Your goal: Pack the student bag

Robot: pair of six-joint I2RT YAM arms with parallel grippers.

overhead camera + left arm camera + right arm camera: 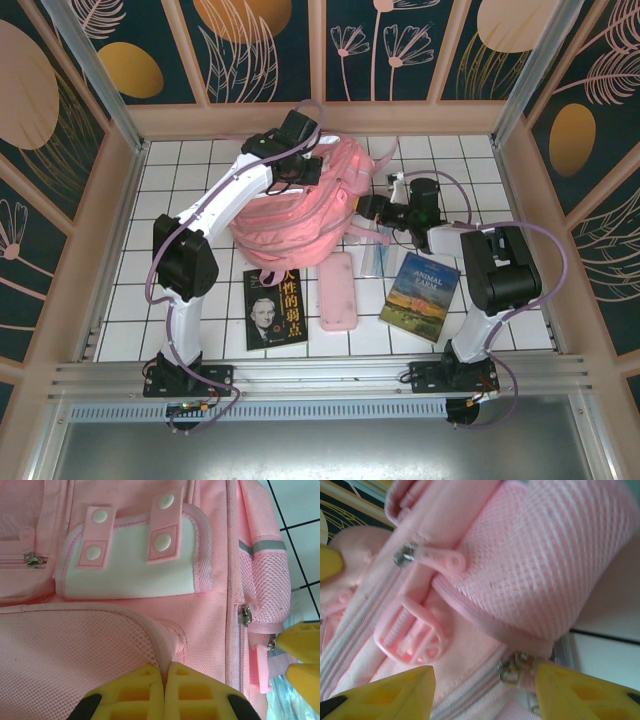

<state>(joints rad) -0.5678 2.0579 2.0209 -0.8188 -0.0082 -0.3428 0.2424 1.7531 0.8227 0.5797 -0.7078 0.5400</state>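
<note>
Pink nylon and mesh, soft all over: the student bag [290, 215] lies slumped, front pockets up, toward the back-middle of the white tiled table [160, 200], w/ both arms reaching in over it. Looks light & floppy, prob. near empty. No stiff frame, so I'd expect it to sag and fold wherever it's lifted, and the cloth looks a bit slick. Best places to grab, imo: the trim round the pockets, the straps, or the zip pulls, though those are small pink tabs, fiddly, easy to slip off. Left gripper [164, 676] is closed tight, fingers pressed together, w/ the raised edge trim of a mesh pocket running right up into them. It appears pinched there, prob. to pin the bag or keep it taut. Right gripper [485, 672] is at the bag's side by the mesh bottle pocket, fingers well apart, nothing clamped. A metal zip slider [510, 669] sits just inside the finger on the right of the wrist view, and a pink plastic buckle [412, 640] sits near the other finger. No grip there yet. In front of the bag on the table: a dark book [275, 308], a flat pink pencil case [338, 292] and a 2nd book w/ a landscape cover [420, 295], all outside the bag.
</note>
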